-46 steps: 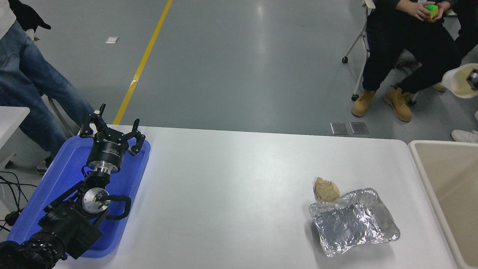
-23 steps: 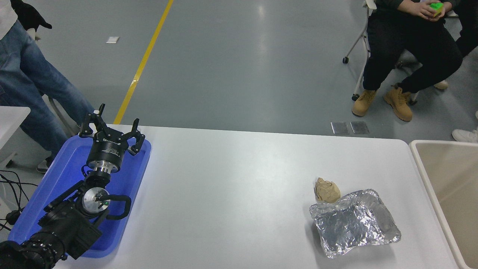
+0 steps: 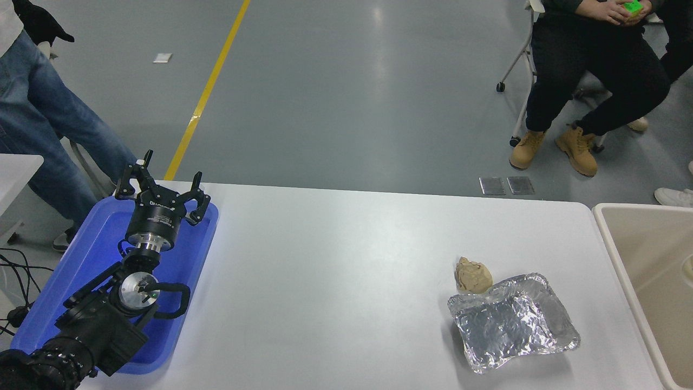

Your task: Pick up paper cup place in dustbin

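Beige plastic walls of the dustbin (image 3: 649, 260) stand against the table's (image 3: 346, 260) right edge. A pale curve at the picture's right border, inside the bin, may be the paper cup (image 3: 688, 266), though too little shows to be sure; the job does not look done yet. The right arm is out of sight. The left gripper (image 3: 162, 190) sits parked over the blue tray (image 3: 70, 271) at the left edge, fingers spread, holding nothing. A paper ball (image 3: 474, 275) touches the foil container (image 3: 511, 320) near the front right corner.

grey glossy floor (image 3: 352, 92) fills the upper frame, a yellow line (image 3: 208, 89) crossing upper left; a wheeled chair (image 3: 517, 70) stands upper right.
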{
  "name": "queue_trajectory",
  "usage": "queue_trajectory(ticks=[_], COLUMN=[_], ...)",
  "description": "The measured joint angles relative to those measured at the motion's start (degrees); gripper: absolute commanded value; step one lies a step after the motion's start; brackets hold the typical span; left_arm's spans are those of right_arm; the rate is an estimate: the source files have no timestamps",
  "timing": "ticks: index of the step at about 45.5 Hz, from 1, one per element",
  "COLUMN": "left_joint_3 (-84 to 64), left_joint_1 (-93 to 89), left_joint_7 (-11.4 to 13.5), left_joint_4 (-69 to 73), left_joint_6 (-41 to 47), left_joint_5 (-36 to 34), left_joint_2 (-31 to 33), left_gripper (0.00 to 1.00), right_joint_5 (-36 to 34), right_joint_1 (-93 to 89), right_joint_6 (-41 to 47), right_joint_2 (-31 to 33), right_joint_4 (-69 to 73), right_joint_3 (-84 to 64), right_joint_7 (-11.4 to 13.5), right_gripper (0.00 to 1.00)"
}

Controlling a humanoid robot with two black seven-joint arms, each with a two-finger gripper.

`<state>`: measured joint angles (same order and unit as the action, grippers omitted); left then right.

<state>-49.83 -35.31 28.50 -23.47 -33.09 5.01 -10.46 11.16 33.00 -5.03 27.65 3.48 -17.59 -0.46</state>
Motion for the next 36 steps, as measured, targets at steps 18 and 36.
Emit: queue_trajectory(ticks=[18,36], left_joint_3=[0.0,0.0], left_joint_1=[0.0,0.0], left_joint_7=[0.0,0.0], left_joint_4=[0.0,0.0], left_joint_6=[0.0,0.0], left_joint_5=[0.0,0.0], left_joint_2=[0.0,0.0], left_gripper=[1.0,1.0], right_joint_5=[-0.2,-0.3], right_joint_1=[-1.6,-0.4], right_joint_6=[-3.6,-6.9], right_joint_2=[-0.8,-1.6], right_joint_4=[0.0,0.0], right_joint_3=[0.7,0.8], right_joint_7=[-0.2,-0.2], right_gripper=[0.98,1.0])
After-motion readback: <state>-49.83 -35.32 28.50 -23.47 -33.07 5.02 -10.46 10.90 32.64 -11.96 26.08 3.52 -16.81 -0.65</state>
